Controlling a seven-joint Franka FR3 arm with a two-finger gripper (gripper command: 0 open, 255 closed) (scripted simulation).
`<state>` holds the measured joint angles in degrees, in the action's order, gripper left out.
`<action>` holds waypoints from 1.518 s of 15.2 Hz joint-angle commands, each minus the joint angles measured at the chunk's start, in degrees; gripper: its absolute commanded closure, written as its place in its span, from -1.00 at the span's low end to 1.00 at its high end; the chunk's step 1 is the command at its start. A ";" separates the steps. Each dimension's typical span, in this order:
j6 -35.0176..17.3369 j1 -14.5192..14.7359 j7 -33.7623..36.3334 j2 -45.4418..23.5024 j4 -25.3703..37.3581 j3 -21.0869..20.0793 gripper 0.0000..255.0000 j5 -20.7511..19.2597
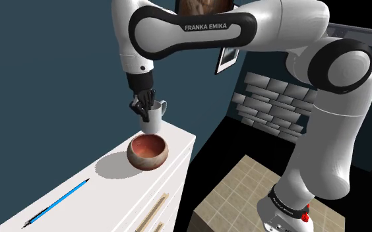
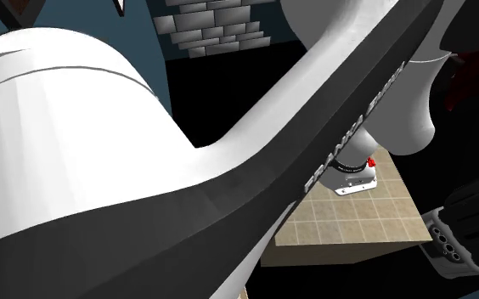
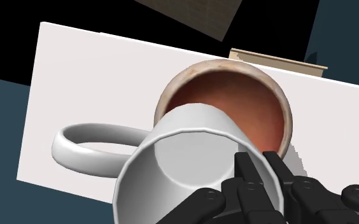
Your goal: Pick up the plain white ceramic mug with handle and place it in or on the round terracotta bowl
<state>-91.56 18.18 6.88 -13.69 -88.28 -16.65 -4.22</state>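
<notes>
- Shoulder view: the white mug [image 1: 154, 119] hangs in the air, off the cabinet top [image 1: 99, 191], over the far rim of the terracotta bowl [image 1: 148, 151].
- The black gripper [image 1: 146, 111] comes down on the mug from above and grips it at the rim.
- Wrist view: the fingers [image 3: 247, 170] of the gripper [image 3: 260, 160] are clamped on the wall of the mug [image 3: 194, 127]. Its mouth faces the hand, and its handle [image 3: 86, 141] sticks out on the side away from the fingers.
- The bowl [image 3: 235, 95] lies directly under the mug, its reddish inside partly covered by it.
- The bowl stands by the cabinet top's far corner, close to the edge above the drawer fronts.
- A blue pencil [image 1: 56, 203] lies well apart, toward the near end.
- Beyond that edge are a black floor [image 1: 244, 188] and the robot's tiled stand [image 1: 285, 209].
</notes>
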 commanded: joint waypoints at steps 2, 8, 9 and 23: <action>-2.34 -0.13 -0.03 0.03 -2.33 0.07 1.00 -0.02; -6.80 -0.22 0.14 -0.40 -6.39 0.16 1.00 -0.18; -7.53 -0.22 0.18 -0.51 -7.00 0.17 1.00 -0.23; -8.15 -0.23 0.21 -0.63 -7.52 0.18 -1.00 -0.27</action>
<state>-99.71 17.93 7.06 -14.33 -95.78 -16.46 -4.49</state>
